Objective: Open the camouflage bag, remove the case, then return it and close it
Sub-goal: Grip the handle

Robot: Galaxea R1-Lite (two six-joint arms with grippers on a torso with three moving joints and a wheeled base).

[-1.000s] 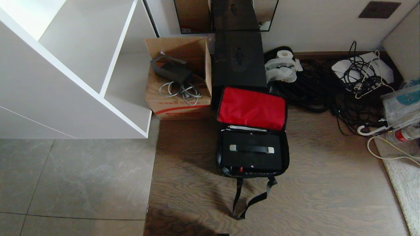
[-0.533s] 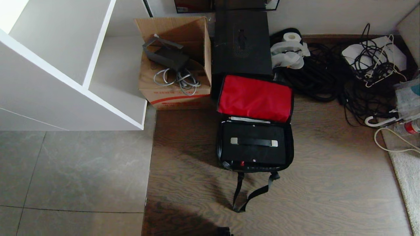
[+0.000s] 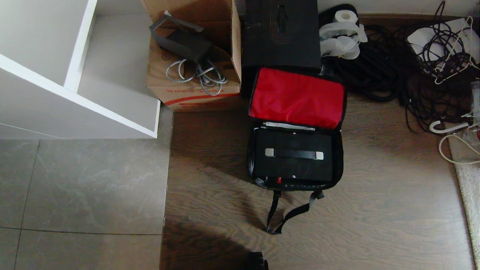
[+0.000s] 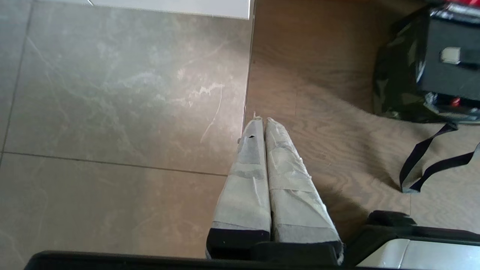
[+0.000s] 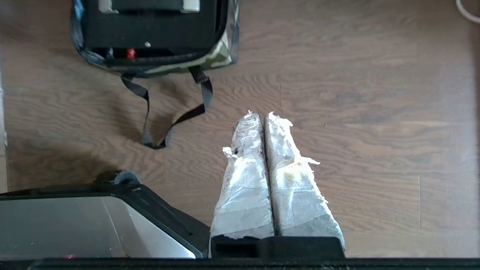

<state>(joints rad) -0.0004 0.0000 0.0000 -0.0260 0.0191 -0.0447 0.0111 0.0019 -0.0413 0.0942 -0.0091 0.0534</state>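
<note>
The camouflage bag (image 3: 339,157) lies open on the wooden floor, its red-lined lid (image 3: 298,97) folded back against a taller black box. The case (image 3: 294,170) sits inside it, flat and black, with its handle (image 3: 294,154) on silver mounts facing up. The bag's black straps (image 3: 290,213) trail over the floor on my side. Neither arm shows in the head view. My left gripper (image 4: 261,120) is shut and empty over the seam between tile and wood, left of the bag (image 4: 393,90). My right gripper (image 5: 261,114) is shut and empty above bare wood, near the straps (image 5: 168,123) and short of the bag (image 5: 212,60).
A cardboard box (image 3: 191,86) with cables and the taller black box (image 3: 281,33) stand behind the bag. A white shelf unit (image 3: 75,93) is at the left. Black cables (image 3: 393,75) and a paper roll (image 3: 343,17) lie at the right, a rug (image 3: 468,176) at the edge.
The whole head view has shifted: the scene has slid up the picture and grown larger, so the camera moved. The bag and case lie as before.
</note>
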